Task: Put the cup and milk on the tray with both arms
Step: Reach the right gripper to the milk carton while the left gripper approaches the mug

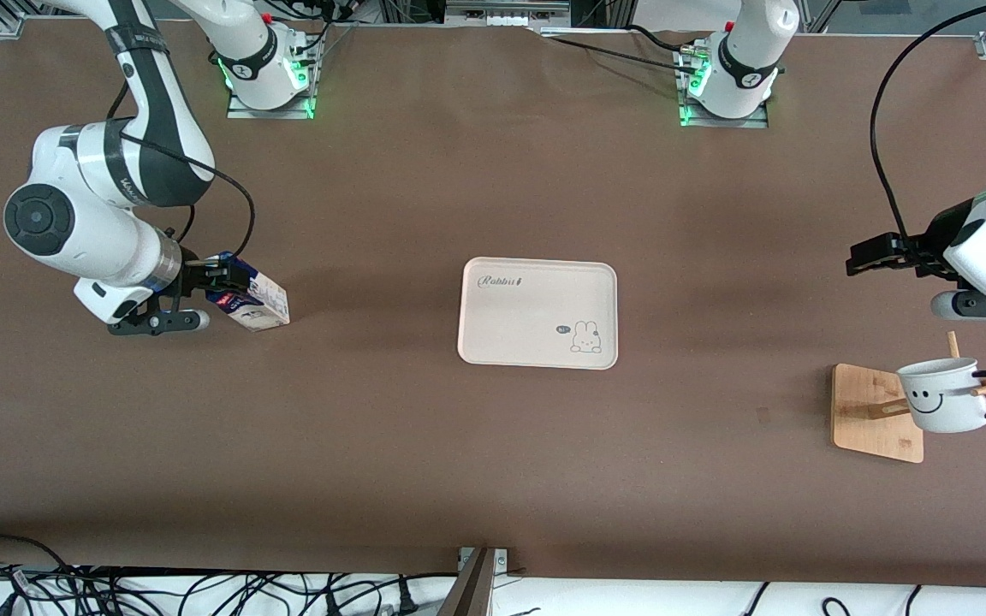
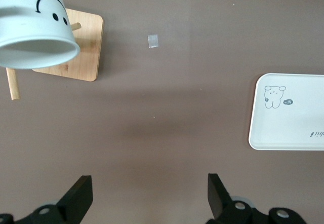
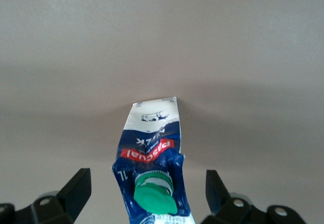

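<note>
The milk (image 1: 258,301) stands on the table toward the right arm's end. My right gripper (image 1: 212,284) is open at its top. In the right wrist view the milk (image 3: 152,138) with its green cap (image 3: 154,197) sits between the spread fingers (image 3: 78,183), which do not touch it. The cup (image 1: 938,395) hangs on a peg of a wooden stand (image 1: 865,411) toward the left arm's end. My left gripper (image 1: 859,257) is open and empty above bare table, apart from the cup (image 2: 30,26). The tray (image 1: 536,312) lies empty mid-table and also shows in the left wrist view (image 2: 293,127).
The stand's square wooden base (image 2: 81,57) and its pegs (image 2: 12,84) hold the cup off the table. A small pale patch (image 2: 153,41) lies on the table beside the stand. Cables (image 1: 116,590) run along the table's edge nearest the front camera.
</note>
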Controlling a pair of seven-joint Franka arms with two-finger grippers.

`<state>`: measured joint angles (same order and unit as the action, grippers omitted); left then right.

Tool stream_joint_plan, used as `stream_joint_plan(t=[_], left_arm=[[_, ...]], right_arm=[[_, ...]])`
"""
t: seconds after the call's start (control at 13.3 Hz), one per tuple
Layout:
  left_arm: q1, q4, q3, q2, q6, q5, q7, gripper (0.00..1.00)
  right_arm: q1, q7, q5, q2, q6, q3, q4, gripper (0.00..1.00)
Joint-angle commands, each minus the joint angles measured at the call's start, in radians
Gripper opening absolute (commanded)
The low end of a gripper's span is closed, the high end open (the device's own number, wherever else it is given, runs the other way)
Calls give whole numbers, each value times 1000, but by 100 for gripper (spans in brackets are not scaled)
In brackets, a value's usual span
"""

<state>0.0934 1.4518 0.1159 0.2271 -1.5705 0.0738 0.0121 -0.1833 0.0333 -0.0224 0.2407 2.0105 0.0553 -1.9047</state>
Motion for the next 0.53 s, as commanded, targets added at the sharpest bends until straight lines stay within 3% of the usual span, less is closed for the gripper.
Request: stream_joint_plan(t=[0.0, 0.3, 0.45], left_arm=[[3, 36, 10, -6, -95, -32, 5, 100], [-6, 209, 54, -90, -412, -11, 6, 100], [5, 251, 56, -115, -427, -9, 5, 100]], right_arm=[[2, 5, -14, -50, 51, 0, -91, 100], [2, 3, -13, -61, 67, 3, -122, 100], [2, 3, -11, -60, 67, 3, -122, 99]])
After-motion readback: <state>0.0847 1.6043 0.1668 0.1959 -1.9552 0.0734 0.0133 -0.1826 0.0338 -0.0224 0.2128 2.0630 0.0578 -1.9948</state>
